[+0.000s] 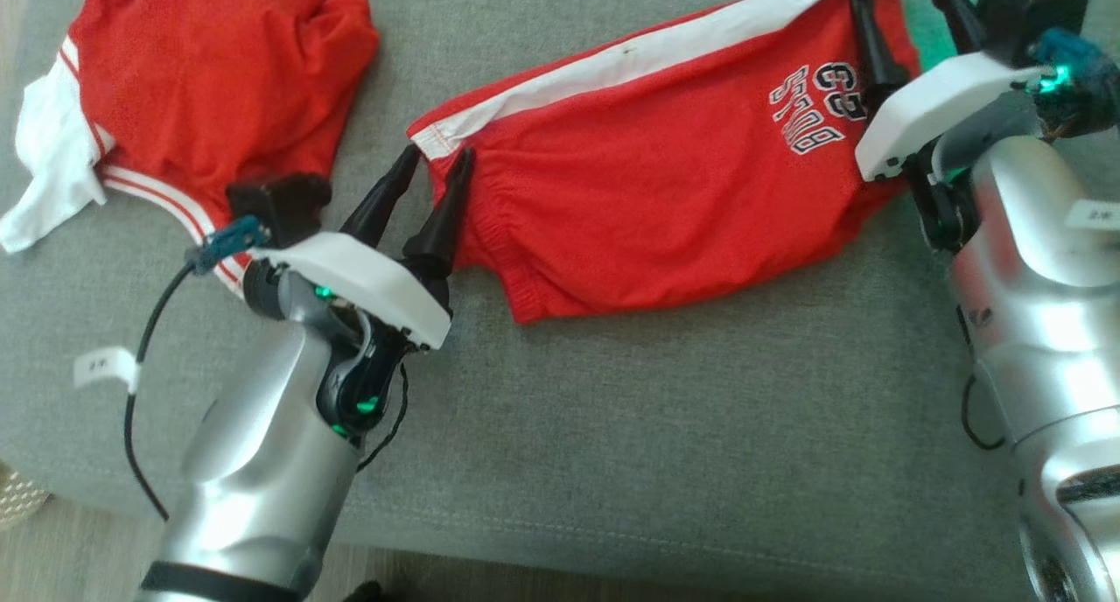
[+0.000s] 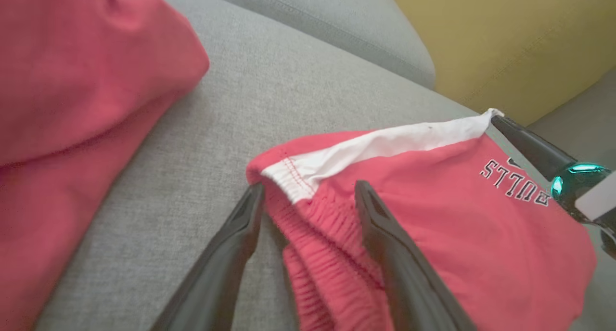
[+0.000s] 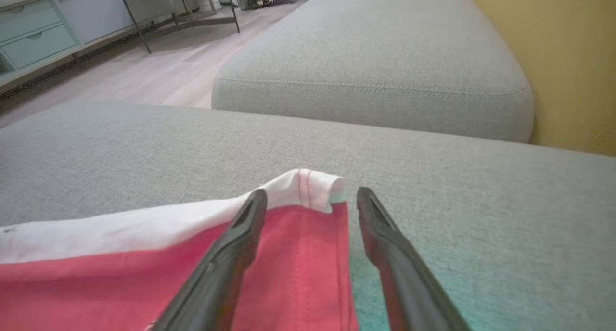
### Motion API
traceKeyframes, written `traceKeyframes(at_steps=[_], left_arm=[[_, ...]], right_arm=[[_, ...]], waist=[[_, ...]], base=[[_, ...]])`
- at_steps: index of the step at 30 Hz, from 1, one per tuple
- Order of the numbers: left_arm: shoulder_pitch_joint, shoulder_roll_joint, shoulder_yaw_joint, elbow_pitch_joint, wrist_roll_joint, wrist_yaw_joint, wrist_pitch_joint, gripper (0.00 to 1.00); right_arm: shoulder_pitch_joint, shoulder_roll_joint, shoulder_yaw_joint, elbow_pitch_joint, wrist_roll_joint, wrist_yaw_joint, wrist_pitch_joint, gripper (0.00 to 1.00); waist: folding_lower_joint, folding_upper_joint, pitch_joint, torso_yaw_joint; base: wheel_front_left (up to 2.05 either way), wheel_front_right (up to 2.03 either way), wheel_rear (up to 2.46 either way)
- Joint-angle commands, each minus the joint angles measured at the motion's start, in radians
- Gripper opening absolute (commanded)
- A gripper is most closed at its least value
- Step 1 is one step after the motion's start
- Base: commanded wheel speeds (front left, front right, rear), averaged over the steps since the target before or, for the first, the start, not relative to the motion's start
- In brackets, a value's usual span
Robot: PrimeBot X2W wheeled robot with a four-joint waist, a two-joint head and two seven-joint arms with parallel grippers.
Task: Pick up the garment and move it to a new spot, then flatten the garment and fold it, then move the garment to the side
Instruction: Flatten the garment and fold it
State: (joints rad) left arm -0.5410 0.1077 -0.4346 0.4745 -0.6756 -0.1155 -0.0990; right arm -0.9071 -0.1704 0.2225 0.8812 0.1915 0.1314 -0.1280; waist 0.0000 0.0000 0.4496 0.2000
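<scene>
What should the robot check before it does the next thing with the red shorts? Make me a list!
1. Left hand open: ok, fingers apart at the red shorts waistband corner.
2. Right hand open: ok, fingers apart at the far end's corner.
3. Shorts lying flat: not ok, that far corner curls over and the waistband is bunched.
4. Other red garment clear of the shorts: ok, grey cushion shows between them.
5. Fabric touching the fingers: cannot tell.

Red shorts (image 1: 647, 208), white side stripe, spread on grey cushion (image 1: 700, 409)
</scene>
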Motion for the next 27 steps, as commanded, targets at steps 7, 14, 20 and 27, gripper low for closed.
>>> traceKeyframes(at_steps=[7,14,20,27], left_arm=[[0.069,0.048,0.059,-0.059,0.069,0.066,-0.125,1.0],[0.176,0.072,0.144,-0.233,0.204,0.197,-0.162,1.0],[0.299,0.069,0.219,-0.367,0.292,0.236,-0.162,1.0],[0.401,0.057,0.231,-0.398,0.335,0.233,-0.163,1.0]], right_arm=[[0.082,0.04,-0.002,-0.083,-0.03,-0.001,-0.098,1.0],[0.263,0.079,-0.082,-0.316,-0.068,-0.001,-0.126,1.0],[0.447,0.104,-0.121,-0.544,-0.101,-0.001,-0.086,1.0],[0.66,0.117,-0.154,-0.768,-0.121,-0.001,-0.014,1.0]], waist=[[0.0,0.0,-0.064,-0.041],[0.0,0.0,-0.119,-0.085],[0.0,0.0,-0.16,-0.117],[0.0,0.0,-0.194,-0.13]], base=[[0.0,0.0,0.0],[0.0,0.0,0.0],[0.0,0.0,0.0],[0.0,0.0,0.0]])
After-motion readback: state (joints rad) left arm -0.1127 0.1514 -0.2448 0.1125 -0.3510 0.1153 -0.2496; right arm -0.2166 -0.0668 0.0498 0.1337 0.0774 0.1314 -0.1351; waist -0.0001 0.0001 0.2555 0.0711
